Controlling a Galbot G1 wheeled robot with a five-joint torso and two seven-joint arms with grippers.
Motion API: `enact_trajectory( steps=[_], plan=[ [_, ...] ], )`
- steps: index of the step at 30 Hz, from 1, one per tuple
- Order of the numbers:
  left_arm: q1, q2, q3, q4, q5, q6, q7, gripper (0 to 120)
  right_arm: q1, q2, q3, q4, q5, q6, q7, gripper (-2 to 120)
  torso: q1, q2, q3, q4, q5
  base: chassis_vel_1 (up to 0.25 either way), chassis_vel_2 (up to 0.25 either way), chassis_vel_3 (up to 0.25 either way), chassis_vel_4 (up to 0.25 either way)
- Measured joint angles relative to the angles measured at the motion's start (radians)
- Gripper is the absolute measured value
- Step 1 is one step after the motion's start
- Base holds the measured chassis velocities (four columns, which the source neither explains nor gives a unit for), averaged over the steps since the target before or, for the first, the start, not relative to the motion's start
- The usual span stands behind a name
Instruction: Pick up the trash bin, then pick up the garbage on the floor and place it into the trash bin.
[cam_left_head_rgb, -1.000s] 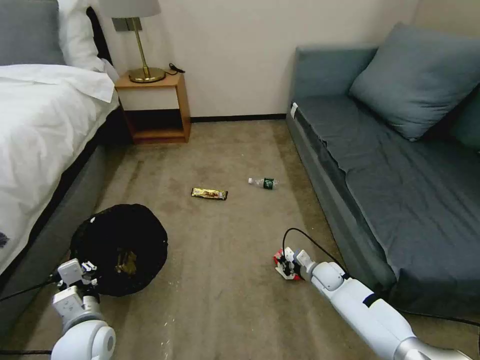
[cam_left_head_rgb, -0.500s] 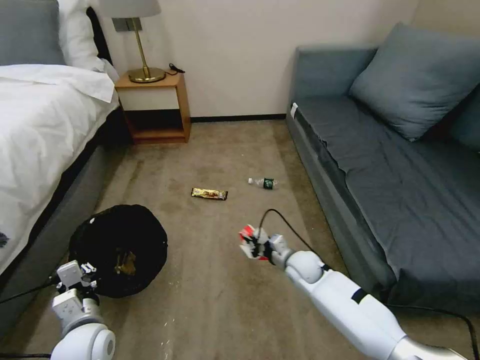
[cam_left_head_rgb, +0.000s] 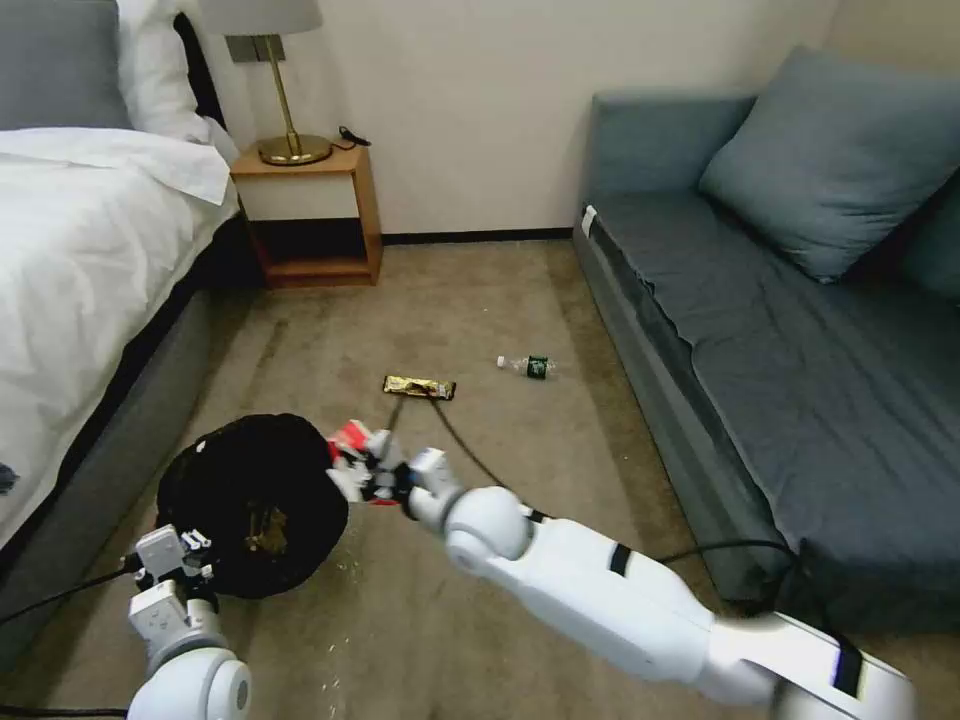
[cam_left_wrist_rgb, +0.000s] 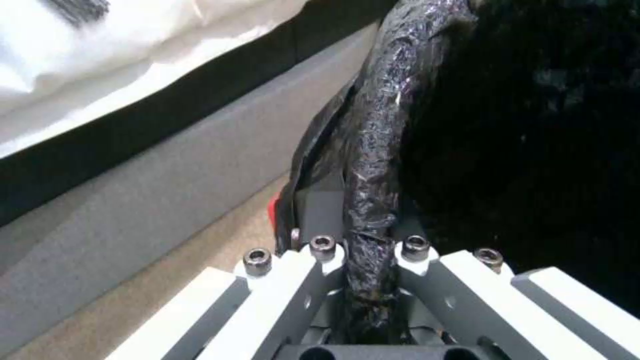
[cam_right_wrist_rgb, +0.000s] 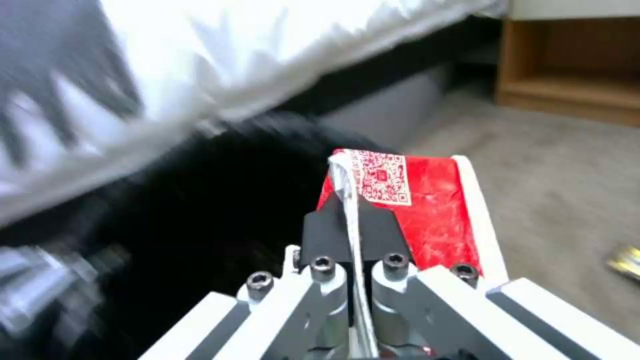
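My right jaws (cam_left_head_rgb: 358, 470) are clamped on the red-and-white packet (cam_left_head_rgb: 347, 439), holding it at the right rim of the trash bin (cam_left_head_rgb: 255, 500), beside the bed (cam_left_head_rgb: 80, 250). My left jaws (cam_left_head_rgb: 180, 560) pinch the bin's black bag (cam_left_wrist_rgb: 373, 165) at its rim. The snack bar wrapper (cam_left_head_rgb: 419, 387) and the small bottle (cam_left_head_rgb: 528, 366) lie on the carpet (cam_left_head_rgb: 450, 300) farther off, well apart from the bin.

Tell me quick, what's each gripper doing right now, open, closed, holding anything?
Left gripper: shut on the bag-lined rim of the trash bin.
Right gripper: shut on the red-and-white packet, at the bin's edge.
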Motion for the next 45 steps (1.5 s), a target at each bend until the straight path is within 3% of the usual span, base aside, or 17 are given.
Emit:
enact_trajectory(
  steps=[11, 33, 36, 41, 45],
  plan=[
    [-0.003, -0.01, -0.006, -0.007, -0.001, 0.0, 0.004, 3, 0.048, 0.155, -0.074, -0.154, -0.001, 0.059, 0.027, 0, 0.0, 0.0, 0.0, 0.0, 0.0, 0.0, 0.0, 0.0, 0.0],
    [0.001, -0.018, -0.004, -0.02, -0.004, -0.005, 0.018, 3, 0.0, 0.176, -0.132, -0.245, -0.1, 0.11, 0.096, 0, 0.0, 0.0, 0.0, -0.0002, 0.0002, 0.0, 0.0, 0.0, 0.0],
    [0.005, -0.016, -0.007, -0.021, -0.005, -0.007, 0.02, 3, 0.002, 0.176, -0.13, -0.238, -0.098, 0.085, 0.124, 13, 0.0, 0.0, 0.0, -0.0002, 0.0002, 0.0, 0.0, 0.0, 0.0],
    [0.01, -0.016, -0.008, -0.021, -0.005, -0.016, 0.023, 3, 0.0, 0.176, -0.12, -0.235, -0.1, 0.08, 0.13, 26, 0.0, 0.0, 0.0, -0.0001, 0.0002, 0.0, 0.0, 0.0, 0.0],
    [0.012, -0.013, -0.009, -0.013, -0.004, -0.023, 0.025, 3, -0.014, 0.18, -0.094, -0.234, -0.109, 0.08, 0.15, 47, 0.0, 0.0, 0.0, -0.0001, 0.0003, 0.0, 0.0, 0.0, 0.0]
  ],
)
